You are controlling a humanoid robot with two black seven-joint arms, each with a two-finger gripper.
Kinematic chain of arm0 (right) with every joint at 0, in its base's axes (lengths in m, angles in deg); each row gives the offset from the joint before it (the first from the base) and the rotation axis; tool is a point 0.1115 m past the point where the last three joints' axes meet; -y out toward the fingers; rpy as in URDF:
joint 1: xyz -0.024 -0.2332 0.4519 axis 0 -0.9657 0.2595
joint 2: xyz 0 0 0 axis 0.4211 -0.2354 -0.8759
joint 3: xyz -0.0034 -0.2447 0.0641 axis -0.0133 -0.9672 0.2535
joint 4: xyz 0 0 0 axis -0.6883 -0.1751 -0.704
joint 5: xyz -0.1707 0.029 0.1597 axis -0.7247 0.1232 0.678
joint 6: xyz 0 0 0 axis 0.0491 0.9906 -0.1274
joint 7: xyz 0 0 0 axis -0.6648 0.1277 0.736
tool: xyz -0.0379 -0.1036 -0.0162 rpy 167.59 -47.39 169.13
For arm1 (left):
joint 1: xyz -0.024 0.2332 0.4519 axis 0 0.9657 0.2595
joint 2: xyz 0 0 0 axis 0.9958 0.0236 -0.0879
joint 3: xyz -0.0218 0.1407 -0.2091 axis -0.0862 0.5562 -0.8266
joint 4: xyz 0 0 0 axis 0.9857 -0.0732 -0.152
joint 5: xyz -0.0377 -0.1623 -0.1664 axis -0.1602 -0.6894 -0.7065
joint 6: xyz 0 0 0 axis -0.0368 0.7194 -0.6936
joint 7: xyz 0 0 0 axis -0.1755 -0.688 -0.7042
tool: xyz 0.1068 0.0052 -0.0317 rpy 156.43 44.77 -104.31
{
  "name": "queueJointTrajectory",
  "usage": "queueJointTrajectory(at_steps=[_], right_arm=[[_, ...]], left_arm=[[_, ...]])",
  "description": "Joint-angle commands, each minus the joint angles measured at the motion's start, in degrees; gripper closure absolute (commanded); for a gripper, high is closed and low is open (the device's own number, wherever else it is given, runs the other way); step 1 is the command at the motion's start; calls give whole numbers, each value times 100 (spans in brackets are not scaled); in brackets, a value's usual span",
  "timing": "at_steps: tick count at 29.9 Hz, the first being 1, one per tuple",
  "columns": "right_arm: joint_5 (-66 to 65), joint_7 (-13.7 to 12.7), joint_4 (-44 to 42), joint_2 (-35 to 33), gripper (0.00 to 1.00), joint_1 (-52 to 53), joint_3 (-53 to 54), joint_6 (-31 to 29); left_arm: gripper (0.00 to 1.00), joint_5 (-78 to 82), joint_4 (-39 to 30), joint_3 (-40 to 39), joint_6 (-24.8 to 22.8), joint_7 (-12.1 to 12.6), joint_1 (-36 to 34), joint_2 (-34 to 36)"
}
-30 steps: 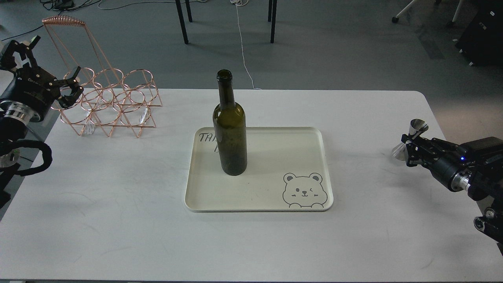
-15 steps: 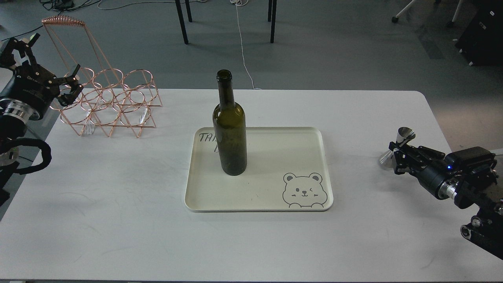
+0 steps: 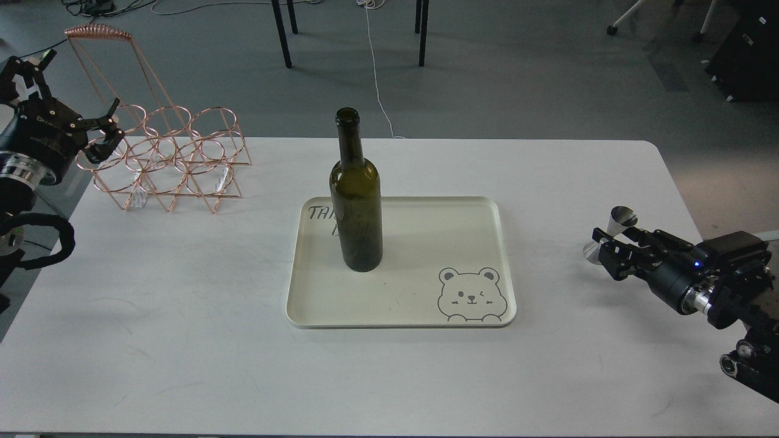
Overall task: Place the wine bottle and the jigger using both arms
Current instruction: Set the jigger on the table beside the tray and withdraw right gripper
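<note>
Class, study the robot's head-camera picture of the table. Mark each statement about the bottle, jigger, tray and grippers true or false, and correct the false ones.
1. The wine bottle stands upright on the tray. True.
2. The jigger lies on the tray. False: the right gripper holds it, to the right of the tray.
3. The left gripper holds the bottle. False: it is open beside the copper wire rack.
4. A bear is drawn on the tray. True.
</note>
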Motion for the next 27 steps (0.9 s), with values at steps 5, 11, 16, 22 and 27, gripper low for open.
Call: queueJointTrajectory(at_steps=[5, 11, 16, 22, 27], right_arm=[[297, 12, 858, -1229, 7, -75, 25, -8], [2000, 74, 833, -1389, 4, 320, 368, -157], [3328, 74, 534, -1091, 3, 908, 412, -666], [4690, 83, -546, -335, 3, 1603, 684, -1439], [5597, 83, -1627, 342, 3, 1894, 1307, -2397]], left_arm=[[2, 9, -455, 9, 0, 27, -4, 393], [2, 534, -1254, 70, 0, 71, -4, 1034], [2, 1791, -2282, 53, 0, 27, -4, 1685], [2, 3197, -3776, 0, 0, 18, -22, 2221], [2, 5120, -4927, -9, 0, 18, -74, 2248]])
